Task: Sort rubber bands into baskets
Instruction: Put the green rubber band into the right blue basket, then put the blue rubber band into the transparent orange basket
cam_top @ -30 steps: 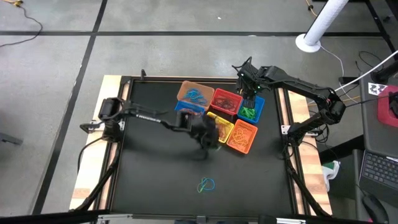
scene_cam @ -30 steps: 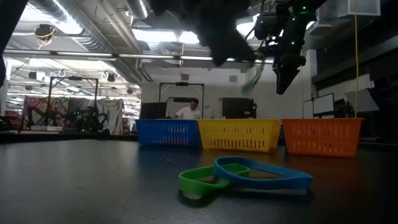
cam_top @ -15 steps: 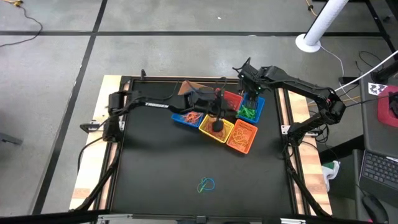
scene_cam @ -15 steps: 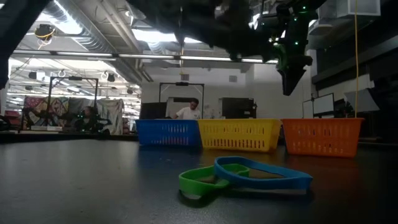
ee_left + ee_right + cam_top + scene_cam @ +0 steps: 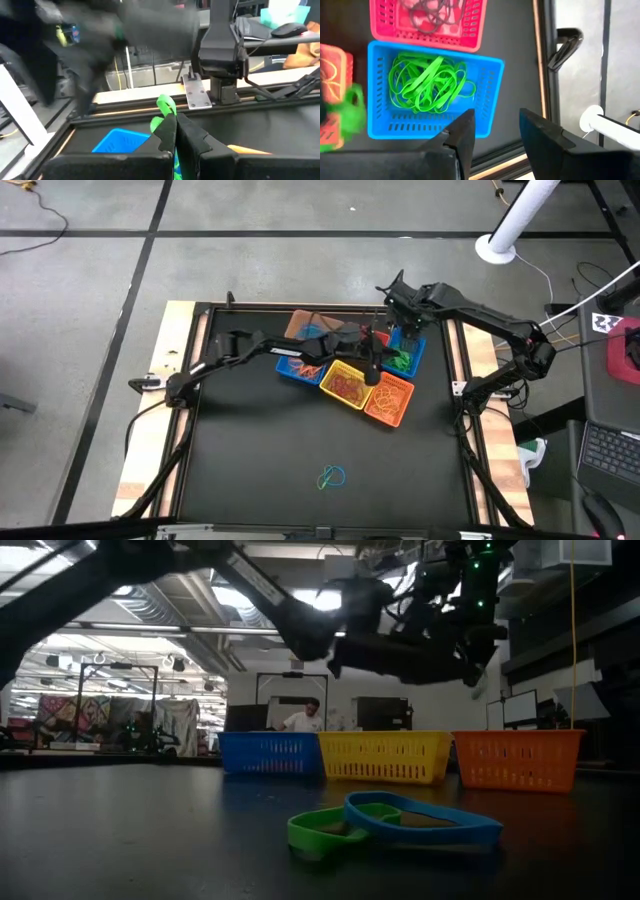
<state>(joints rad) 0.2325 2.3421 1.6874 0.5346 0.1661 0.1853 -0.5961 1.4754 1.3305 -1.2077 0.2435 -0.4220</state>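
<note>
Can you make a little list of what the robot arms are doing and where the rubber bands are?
left gripper: shut on a green band, over the baskets
right gripper: open, above the blue basket
blue basket: holds a pile of green bands
red basket: holds dark bands
yellow basket: holds red bands
loose bands: one green and one blue, touching, on the near part of the table
</note>
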